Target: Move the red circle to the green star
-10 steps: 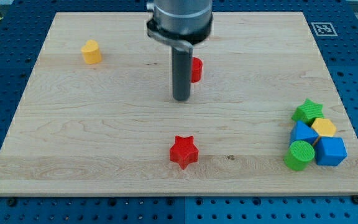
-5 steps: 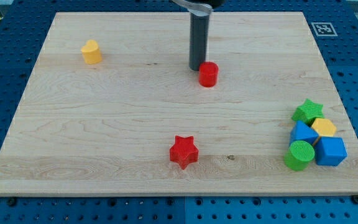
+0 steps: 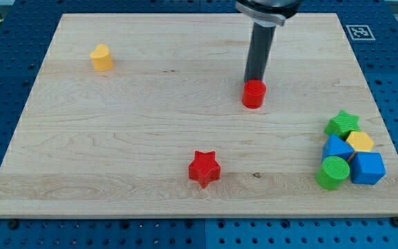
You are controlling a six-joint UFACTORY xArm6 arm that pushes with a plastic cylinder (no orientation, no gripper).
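Note:
The red circle stands right of the board's middle. My tip touches its upper edge, just above it in the view. The green star sits near the view's right edge, at the top of a cluster of blocks, well to the right of and below the red circle.
The cluster by the green star holds a yellow block, two blue blocks and a green circle. A red star lies at the bottom centre. A yellow block lies at the upper left. The wooden board rests on a blue pegboard.
My tip went around the red circle to its upper left and has pushed it to the right and down, towards the green star.

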